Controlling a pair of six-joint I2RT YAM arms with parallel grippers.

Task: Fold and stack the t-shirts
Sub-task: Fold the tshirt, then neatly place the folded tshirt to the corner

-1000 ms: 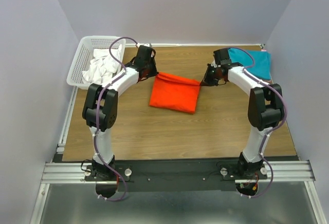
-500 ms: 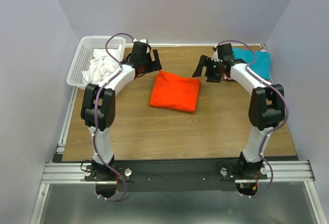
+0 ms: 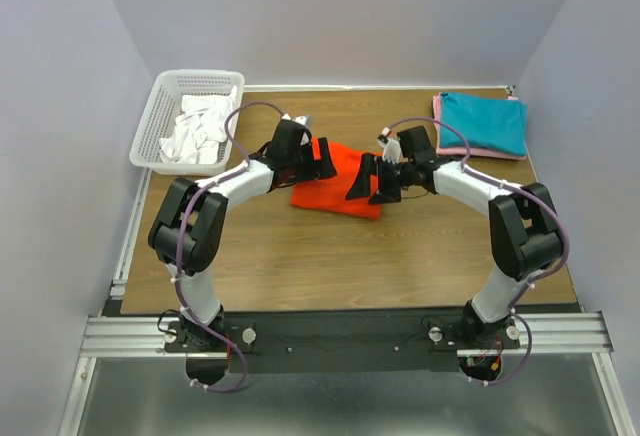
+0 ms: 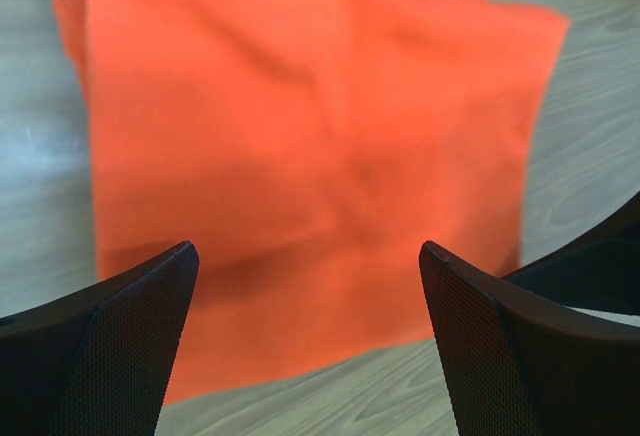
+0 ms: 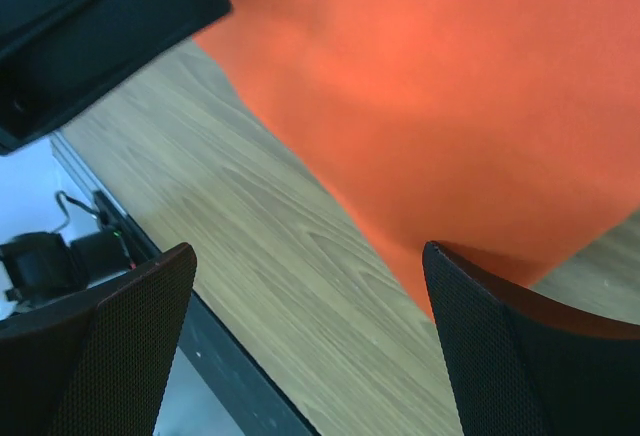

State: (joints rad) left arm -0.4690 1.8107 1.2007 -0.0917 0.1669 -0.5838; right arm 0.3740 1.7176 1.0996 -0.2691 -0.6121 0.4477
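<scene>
At mid-counter [image 3: 300,256], folded orange-red t-shirt [image 3: 325,198] being overhung by left jaws and right jaws, both sets being held wide open, nothing being gripped.

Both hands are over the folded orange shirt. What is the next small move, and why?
Probably lower both hands and pinch the edges of the orange shirt. The left hand and right hand hang open above it, gripping nothing; the shirt lies folded flat, seemingly ready to go onto the teal shirt in the far right corner.
</scene>
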